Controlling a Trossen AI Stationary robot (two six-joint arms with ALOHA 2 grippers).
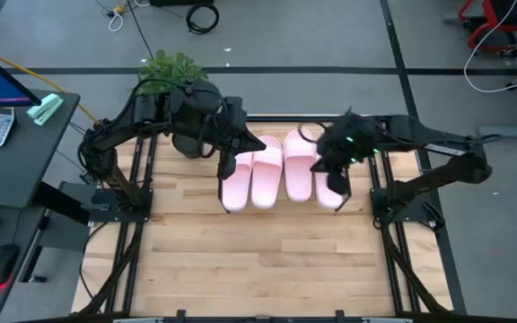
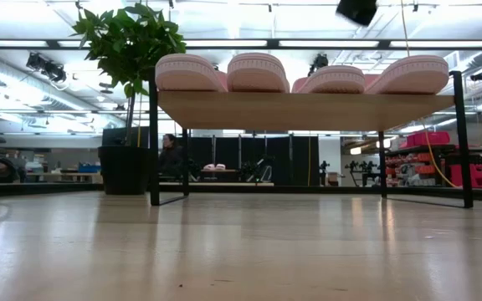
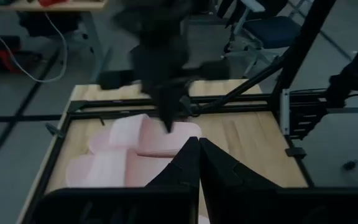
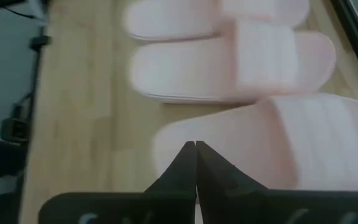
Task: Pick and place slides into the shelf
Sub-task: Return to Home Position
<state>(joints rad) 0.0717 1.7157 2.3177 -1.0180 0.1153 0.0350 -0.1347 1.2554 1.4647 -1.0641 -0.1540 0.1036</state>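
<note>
All four pink slides (image 1: 268, 178) sit side by side on the shelf (image 2: 308, 109), with the left gripper (image 3: 199, 144) and right gripper (image 4: 195, 147) both pressed together, empty, over the outer slides; each arm should rise clear before retracting, or risk clipping a strap.

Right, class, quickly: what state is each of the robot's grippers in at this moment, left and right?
Left gripper: shut, holding nothing.
Right gripper: shut, empty, above a pale pink foam slide sandal.
</note>
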